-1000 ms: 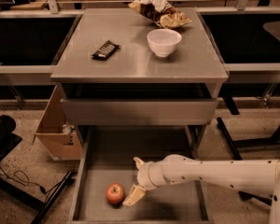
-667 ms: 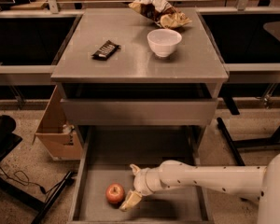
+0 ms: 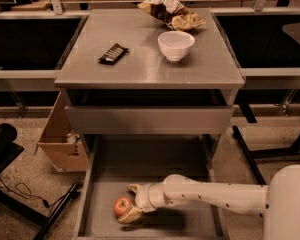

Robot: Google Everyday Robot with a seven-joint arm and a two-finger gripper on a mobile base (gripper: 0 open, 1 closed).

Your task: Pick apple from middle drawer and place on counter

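Note:
The apple (image 3: pixel 122 205) is small and red-orange and lies on the floor of the open middle drawer (image 3: pixel 155 159), near its front left. My gripper (image 3: pixel 131 202) reaches in from the right on a white arm. Its two fingers stand one behind and one in front of the apple, spread around its right side. The apple rests on the drawer floor. The grey steel counter (image 3: pixel 145 66) is above the drawer.
On the counter stand a white bowl (image 3: pixel 176 44), a dark snack bar (image 3: pixel 113 53) and a crumpled chip bag (image 3: pixel 172 11). A closed grey drawer face (image 3: pixel 150 119) sits under the counter. A cardboard box (image 3: pixel 60 144) stands on the floor at the left.
My gripper has moved left across the drawer floor until its fingers bracket the apple. The apple has not moved.

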